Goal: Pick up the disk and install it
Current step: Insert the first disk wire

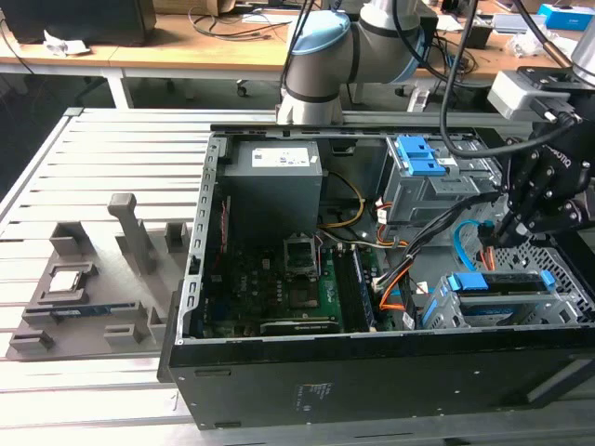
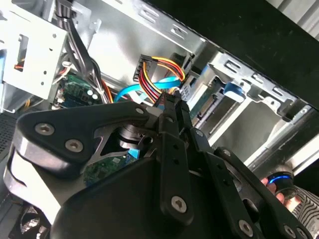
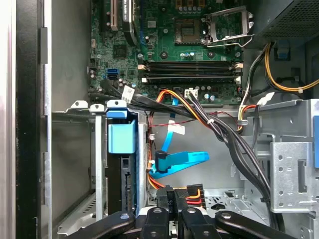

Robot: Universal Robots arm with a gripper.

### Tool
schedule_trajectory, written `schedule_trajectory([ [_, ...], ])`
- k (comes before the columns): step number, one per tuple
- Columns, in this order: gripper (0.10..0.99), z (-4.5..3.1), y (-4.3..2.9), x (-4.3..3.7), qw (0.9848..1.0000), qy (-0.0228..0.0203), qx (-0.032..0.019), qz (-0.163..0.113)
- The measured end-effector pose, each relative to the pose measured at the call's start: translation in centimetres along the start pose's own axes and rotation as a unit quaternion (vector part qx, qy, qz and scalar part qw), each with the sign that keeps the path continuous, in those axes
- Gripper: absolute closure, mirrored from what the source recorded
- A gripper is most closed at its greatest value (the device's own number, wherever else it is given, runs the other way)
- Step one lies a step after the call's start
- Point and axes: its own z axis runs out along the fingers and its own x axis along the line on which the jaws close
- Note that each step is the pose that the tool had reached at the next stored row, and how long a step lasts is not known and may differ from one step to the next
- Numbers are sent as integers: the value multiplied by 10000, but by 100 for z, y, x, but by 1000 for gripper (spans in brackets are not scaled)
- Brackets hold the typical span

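Note:
The disk (image 1: 502,282) lies flat in the drive cage at the case's front corner, on the exterior view's right, with blue plastic rails along its sides. In the first wrist view the disk (image 3: 119,185) is seen edge-on under a blue tab (image 3: 122,138). My gripper (image 1: 514,228) hovers just above and behind the cage with its fingers nearly together. In both wrist views the gripper (image 2: 174,104) (image 3: 174,196) has its tips against a black power connector (image 3: 193,191) with red and orange wires; it is pinched between them. A blue data cable (image 3: 183,160) hangs close by.
The open case (image 1: 200,279) holds a motherboard (image 1: 307,288), a grey power supply (image 1: 274,172) and an upper cage with a blue latch (image 1: 418,156). Black cable bundles (image 3: 234,139) run past the gripper. Outside, a grey fixture (image 1: 84,297) carries a small square chip (image 1: 67,282).

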Motion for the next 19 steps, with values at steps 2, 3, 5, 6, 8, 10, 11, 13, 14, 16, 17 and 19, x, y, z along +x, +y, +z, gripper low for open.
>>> schedule_trajectory([
  [2,918,2,-1,37,10000,1,0,0],
  [3,918,3,-1,59,10000,3,0,0],
  [5,918,8,-1,119,10000,6,0,0],
  [6,918,9,-2,143,10000,7,0,0],
  [8,918,12,-2,186,10000,8,0,0],
  [10,918,17,-3,235,10000,9,0,0],
  [11,918,18,-3,245,10000,8,0,0],
  [13,918,21,-3,276,10000,9,0,0],
  [14,918,25,-4,301,10000,9,0,0],
  [16,918,34,-4,320,10000,8,0,0],
  [17,918,41,-5,322,10000,9,0,0],
  [19,918,54,-11,325,10000,10,0,1],
])
